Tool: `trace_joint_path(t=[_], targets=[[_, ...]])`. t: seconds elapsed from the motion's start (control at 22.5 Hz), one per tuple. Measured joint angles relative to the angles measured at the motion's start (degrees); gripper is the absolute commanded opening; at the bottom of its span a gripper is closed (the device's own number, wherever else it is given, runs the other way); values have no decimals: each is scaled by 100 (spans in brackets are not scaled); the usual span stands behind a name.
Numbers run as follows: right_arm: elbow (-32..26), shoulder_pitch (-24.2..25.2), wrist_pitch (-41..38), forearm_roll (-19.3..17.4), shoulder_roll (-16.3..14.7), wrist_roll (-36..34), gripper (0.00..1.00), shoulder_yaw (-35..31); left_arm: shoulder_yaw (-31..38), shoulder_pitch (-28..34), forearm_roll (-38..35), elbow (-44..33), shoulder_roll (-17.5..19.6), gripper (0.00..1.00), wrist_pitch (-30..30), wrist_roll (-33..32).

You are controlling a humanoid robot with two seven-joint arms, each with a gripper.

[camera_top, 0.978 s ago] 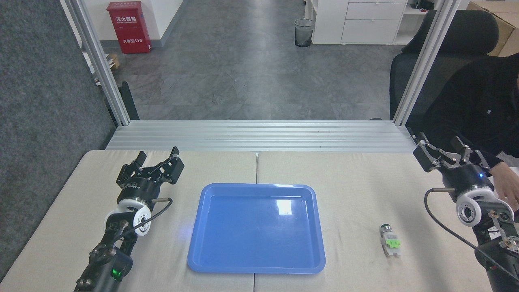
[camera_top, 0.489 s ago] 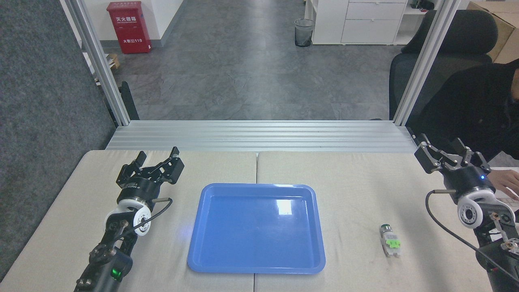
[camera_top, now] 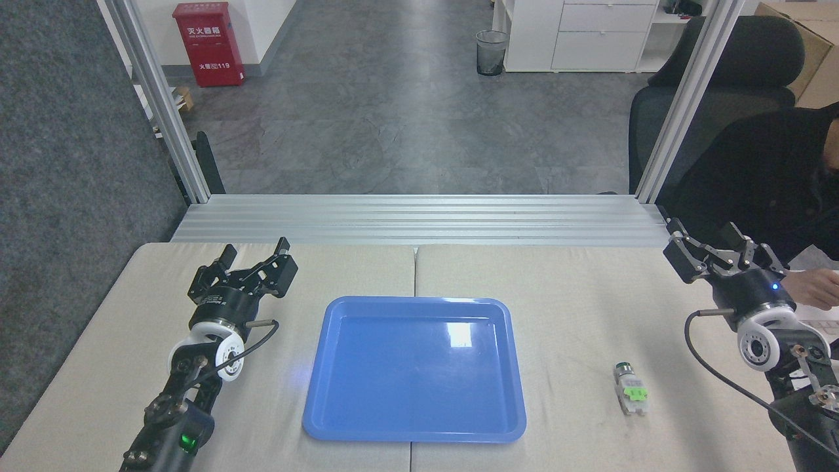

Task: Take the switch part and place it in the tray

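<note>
Nothing is picked up yet. The switch part [camera_top: 630, 388] lies on the beige table [camera_top: 570, 308] in the lower right of the frame, dark-tipped silver end pointing up the picture, green block in the middle, white body below. It sits well apart from the tray [camera_top: 414, 368], out past the tray's right rim. The blue tray fills the lower centre and holds nothing; only a window glare shows on its glossy floor.

The right gripper [camera_top: 713, 249] hangs at the right edge, above and to the right of the part, fingers spread and holding nothing. The left gripper [camera_top: 257, 252] sits at the left of the frame, left of the tray's upper corner, also spread and bare. A person in a dark sleeve is at the far right edge, one hand [camera_top: 816, 288] just behind the right arm.

So, in my judgement, the whole job is ahead: the right arm, being nearer, has to come down over the part, close on it, carry it left and set it in the tray.
</note>
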Motion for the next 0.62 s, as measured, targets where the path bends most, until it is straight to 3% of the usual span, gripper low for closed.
trace_joint_path(t=[0.62], targets=[[11, 23, 237, 50, -8, 16, 92, 48, -1, 0, 0, 0, 0, 100, 0, 0]])
